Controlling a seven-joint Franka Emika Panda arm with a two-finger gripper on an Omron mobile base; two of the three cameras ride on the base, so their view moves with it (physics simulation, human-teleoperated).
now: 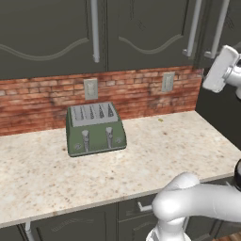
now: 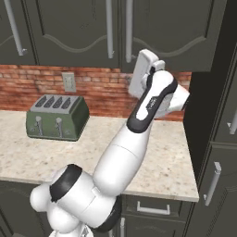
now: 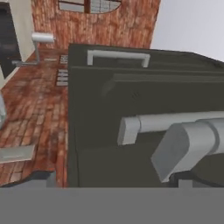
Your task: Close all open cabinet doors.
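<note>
A green toaster (image 1: pixel 95 129) sits at the left on the speckled tabletop (image 1: pixel 42 179), against a brick wall. Above it hang the dark cabinet doors (image 1: pixel 47 37), each with a long grey bar handle (image 1: pixel 95 30); these look flush. Further right, the white arm lifts its hand (image 1: pixel 220 68) up to the right-hand doors, probably to push one shut. The hand view looks closely along two bar handles (image 3: pixel 175 122). Whether the fingers are spread or clenched cannot be told
</note>
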